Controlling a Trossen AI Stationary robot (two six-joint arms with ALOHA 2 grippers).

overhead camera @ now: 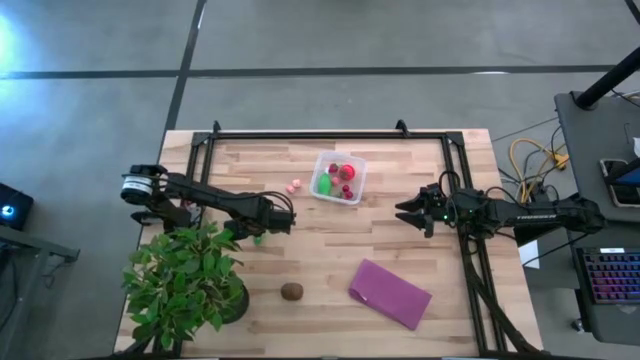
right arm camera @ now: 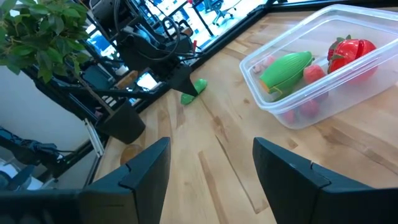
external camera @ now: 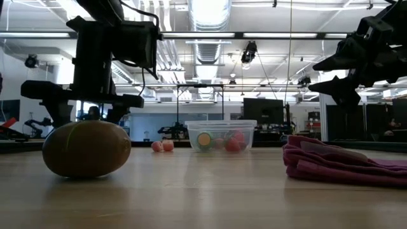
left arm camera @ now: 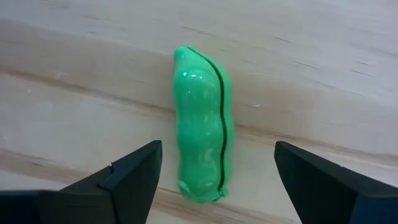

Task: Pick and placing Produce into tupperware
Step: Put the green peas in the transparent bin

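- Green toy pea pod (left arm camera: 202, 127) lies flat on your wooden counter (overhead camera: 330, 245), between the left gripper (left arm camera: 217, 177)'s spread fingers, lined up for a pinch.
- Tupperware (overhead camera: 338, 177) sits nearby, already holding produce.
- Your right gripper (overhead camera: 412, 213) waits open beside it.

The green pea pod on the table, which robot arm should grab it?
Probably the left. The left gripper hangs open right over the green pea pod, fingers on either side. The right gripper waits apart, beyond the tupperware.
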